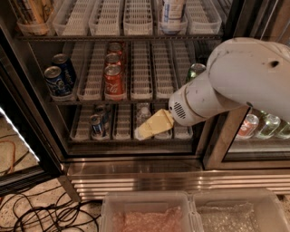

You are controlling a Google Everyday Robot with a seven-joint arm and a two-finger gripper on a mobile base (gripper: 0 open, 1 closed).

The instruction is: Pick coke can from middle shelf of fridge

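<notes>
The fridge [136,156] stands open before me, with wire shelves lined with white ribbed trays. On the middle shelf [145,77] a row of red coke cans [113,82] stands in one lane, the front one near the shelf's edge. Two blue cans [56,80] stand at the shelf's left and a green can [195,70] at its right, partly behind my arm. My gripper [152,127], with pale yellow fingers, hangs in front of the lower shelf, below and to the right of the coke cans. It holds nothing.
The lower shelf holds small cans [96,124] and a bottle [143,111]. The top shelf holds a white bottle [172,11]. Cans [260,127] stand behind the right glass door. Two clear plastic bins [190,213] sit in front. Black cables [41,213] lie on the floor.
</notes>
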